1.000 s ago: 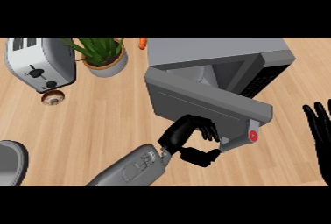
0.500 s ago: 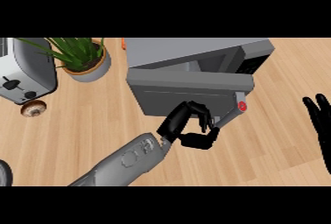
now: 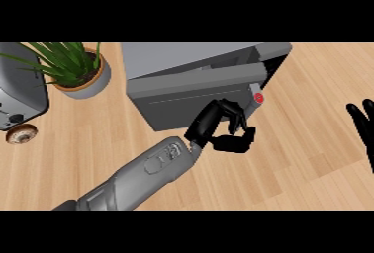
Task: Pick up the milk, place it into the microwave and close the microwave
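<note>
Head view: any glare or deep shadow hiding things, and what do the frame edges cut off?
Head view: even light, no glare on counter or microwave. Head view: the only dark patch is the gap beside the door, hiding the inside. Head view: toaster cut by the left edge, open right hand by the right; left hand shows whole, fingers curled at the door.

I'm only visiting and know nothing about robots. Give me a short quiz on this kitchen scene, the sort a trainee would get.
1. True or false: the right hand touches the microwave.
2. Which describes the left hand? A) lying flat, fingers straight B) fingers curled, at the microwave door C) resting fingers up at the view's edge
3. Fill in: the pot left of the microwave holds a green ____.
Key: 1 false; 2 B; 3 plant.
</note>
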